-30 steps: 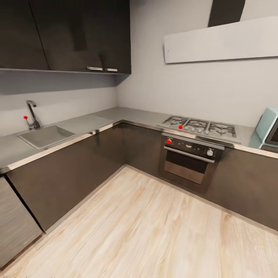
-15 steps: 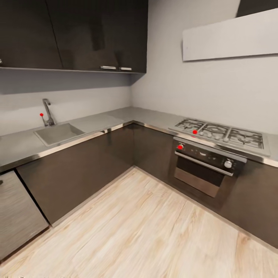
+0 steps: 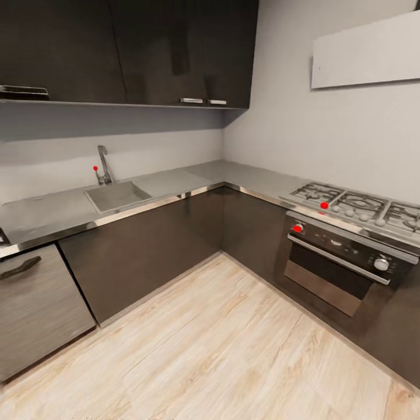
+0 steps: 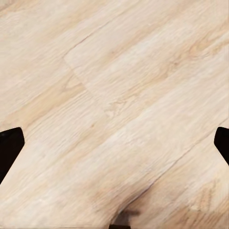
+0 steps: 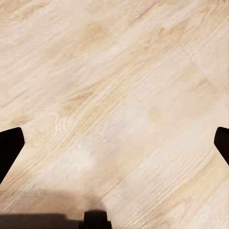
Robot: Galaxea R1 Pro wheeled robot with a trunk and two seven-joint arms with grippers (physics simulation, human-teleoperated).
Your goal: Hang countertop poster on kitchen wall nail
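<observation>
The light-grey L-shaped kitchen countertop runs along two walls over dark cabinets, with its sink and metal tap at the left. The poster is out of view, and I can make out no wall nail. A dark sliver of something lies on the worktop at the head view's left border; I cannot tell what it is. My left gripper hangs open over the wooden floor, its dark fingertips wide apart. My right gripper is open too, over bare floor planks, holding nothing.
A gas hob and oven sit in the right run of cabinets. Dark wall cabinets hang over the sink, a pale hood panel over the hob. A grey appliance front with a handle stands at the left. Light wooden floor spreads in front.
The camera has turned left: sink, corner and hob have slid rightwards in the picture, and the handled appliance front has come into view at the left.
</observation>
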